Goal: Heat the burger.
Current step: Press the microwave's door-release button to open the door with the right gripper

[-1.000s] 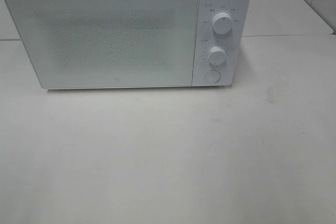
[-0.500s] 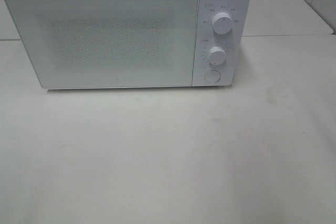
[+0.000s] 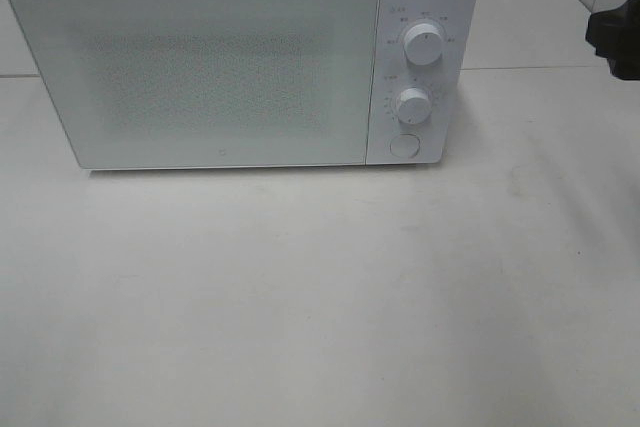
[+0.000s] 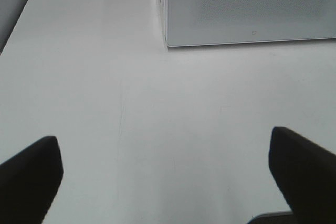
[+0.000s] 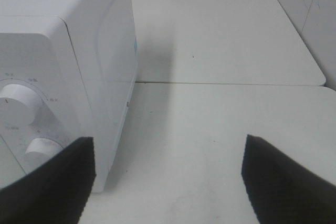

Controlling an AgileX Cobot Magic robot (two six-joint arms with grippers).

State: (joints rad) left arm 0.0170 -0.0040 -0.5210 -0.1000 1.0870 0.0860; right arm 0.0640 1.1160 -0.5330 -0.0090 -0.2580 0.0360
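A dark part of the right arm has come into the high view at its right edge, level with the upper knob. A moment ago that edge showed only tabletop. Nothing else has shifted.

The microwave stands at the back of the tabletop, a white, smooth-sided box with rounded corners. Its door is shut, a flat pale panel with a fine dotted window that hides the inside. Right of the door sit the upper knob, a lower knob and a round button, all white. The burger shows in no view, so where it lies cannot be told.

In front of the microwave the matte, off-white tabletop runs broad and open to the near edge, faintly scuffed. A seam crosses it to the right of the microwave. Beyond the seam the slab ends in a rounded corner near a tiled wall.

The left claw hangs over the tabletop in front of the door's lower left corner, its black fingers spread wide with nothing between them. The right claw hovers by the microwave's right side, its fingers likewise wide apart and empty.
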